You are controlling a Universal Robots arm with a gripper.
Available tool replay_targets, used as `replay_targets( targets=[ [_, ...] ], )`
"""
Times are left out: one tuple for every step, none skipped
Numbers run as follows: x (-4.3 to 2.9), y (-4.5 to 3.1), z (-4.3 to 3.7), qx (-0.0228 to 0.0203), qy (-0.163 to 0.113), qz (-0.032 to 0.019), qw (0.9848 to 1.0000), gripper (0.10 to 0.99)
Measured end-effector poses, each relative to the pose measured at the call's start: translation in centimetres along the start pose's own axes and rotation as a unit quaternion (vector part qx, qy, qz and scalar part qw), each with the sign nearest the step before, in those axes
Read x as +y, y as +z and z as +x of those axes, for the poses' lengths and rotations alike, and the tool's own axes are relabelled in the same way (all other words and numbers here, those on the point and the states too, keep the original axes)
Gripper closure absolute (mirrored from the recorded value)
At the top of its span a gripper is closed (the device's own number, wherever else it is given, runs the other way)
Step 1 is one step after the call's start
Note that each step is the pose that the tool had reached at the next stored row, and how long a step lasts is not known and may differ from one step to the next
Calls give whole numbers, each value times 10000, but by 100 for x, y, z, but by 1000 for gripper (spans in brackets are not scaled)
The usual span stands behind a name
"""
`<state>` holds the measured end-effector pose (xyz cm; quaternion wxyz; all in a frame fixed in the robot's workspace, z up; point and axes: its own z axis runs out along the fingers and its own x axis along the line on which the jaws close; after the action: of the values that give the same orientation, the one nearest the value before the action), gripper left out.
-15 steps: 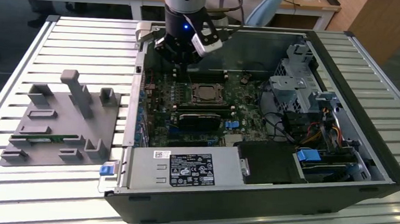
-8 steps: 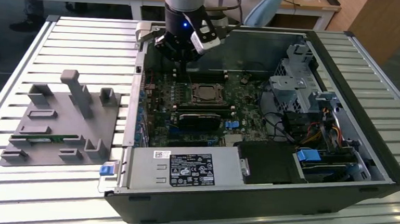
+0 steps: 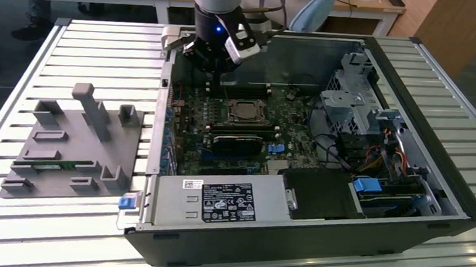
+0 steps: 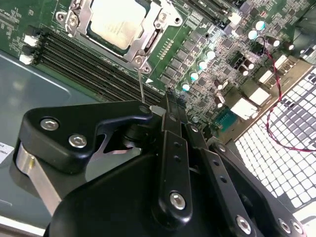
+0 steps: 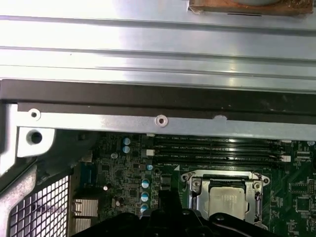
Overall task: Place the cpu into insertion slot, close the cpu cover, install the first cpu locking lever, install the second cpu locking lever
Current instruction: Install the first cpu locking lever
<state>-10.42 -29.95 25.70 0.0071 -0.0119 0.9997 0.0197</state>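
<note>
The cpu [image 4: 116,22], a small square chip with a dull silver top, lies in the insertion slot [image 5: 193,185] on the green motherboard. The silvery cpu cover [image 4: 150,39] lies flat around it as a frame. A thin wire locking lever [image 4: 140,81] rises from the socket's corner up to my gripper [image 4: 165,106]. The black gripper looks shut, and I cannot tell whether the lever's end is pinched or only touched. In the exterior view the gripper [image 3: 216,82] hangs just behind the cpu [image 3: 243,112], toward the case's back wall. The first wrist view shows the cpu [image 5: 226,202] beside the gripper [image 5: 165,195].
Long black memory slots [image 4: 84,64] run beside the socket. A black module [image 3: 237,143] sits in front of it. A power supply [image 3: 217,200] and a drive cage [image 3: 348,103] crowd the case. Its metal wall [image 5: 158,121] is close. A grey fixture [image 3: 72,142] lies at the exterior view's left.
</note>
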Motion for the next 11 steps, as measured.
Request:
replay_targets(
  targets=[
    [1,0,4,0,0,0,10000,980],
    [1,0,8,0,0,0,10000,980],
    [1,1,12,0,0,0,10000,980],
    [2,1,18,-1,0,-1,10000,980],
    [2,1,23,0,0,0,10000,980],
    [2,0,27,0,0,0,10000,980],
    [2,0,30,0,0,0,10000,980],
    [2,0,33,0,0,0,10000,980],
    [2,0,37,0,0,0,10000,980],
    [2,0,41,0,0,0,10000,980],
    [2,0,46,0,0,0,10000,980]
  ],
)
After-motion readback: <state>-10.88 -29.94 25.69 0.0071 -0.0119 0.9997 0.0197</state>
